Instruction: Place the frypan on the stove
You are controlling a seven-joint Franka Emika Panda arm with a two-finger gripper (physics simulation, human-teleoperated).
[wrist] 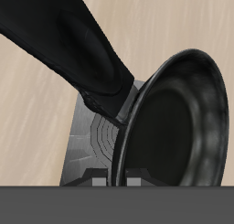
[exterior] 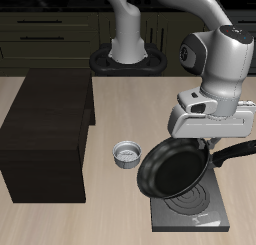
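Note:
The black frypan hangs tilted on edge above the stove, its long handle pointing away from the pan. My gripper is shut on the pan's rim near the handle, holding the pan clear of the burner rings. In the wrist view the pan's bowl and its handle fill most of the frame, with the stove's grey top and spiral rings showing beneath. My fingertips are visible on either side of the pan's rim.
A big dark brown box stands on the table's other side. A small silver-grey bowl sits between the box and the stove. The stove lies close to the table's front edge.

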